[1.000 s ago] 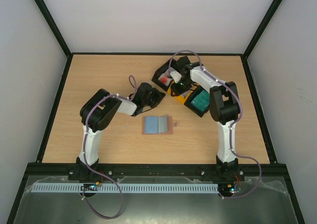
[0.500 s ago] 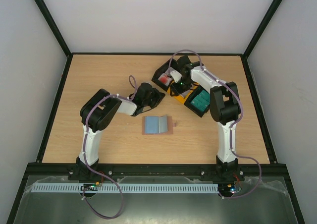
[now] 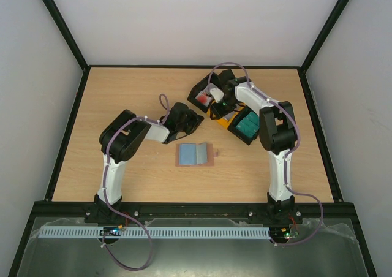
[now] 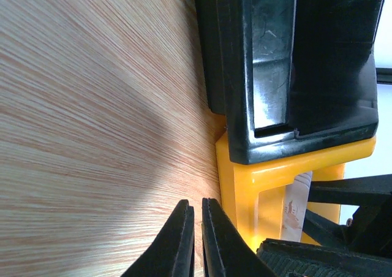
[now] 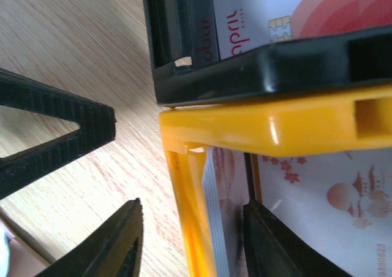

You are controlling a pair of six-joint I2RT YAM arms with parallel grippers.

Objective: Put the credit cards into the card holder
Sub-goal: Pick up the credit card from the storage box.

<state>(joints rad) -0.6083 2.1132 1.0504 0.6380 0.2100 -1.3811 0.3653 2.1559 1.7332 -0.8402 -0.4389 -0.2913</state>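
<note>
The card holder (image 3: 195,154) lies open on the table, blue-grey inside up, with no gripper touching it. White credit cards with red marks (image 5: 245,197) are stacked in a yellow tray (image 5: 184,203). My right gripper (image 5: 196,240) is open astride that tray's side wall. One of its fingers (image 5: 122,240) is outside over the table, and the other rests inside on the cards. My left gripper (image 4: 197,206) is shut and empty, low beside the yellow tray (image 4: 245,185). From above, the two grippers (image 3: 195,121) (image 3: 215,108) are close together.
A black tray (image 5: 263,68) with a red-and-white card (image 5: 294,13) butts against the yellow tray. Another black tray with teal cards (image 3: 248,125) sits to the right. Black frame rails edge the wooden table (image 3: 122,93).
My right gripper's jaws have spread a little wider at the yellow tray. My left arm and the card holder have not moved.
</note>
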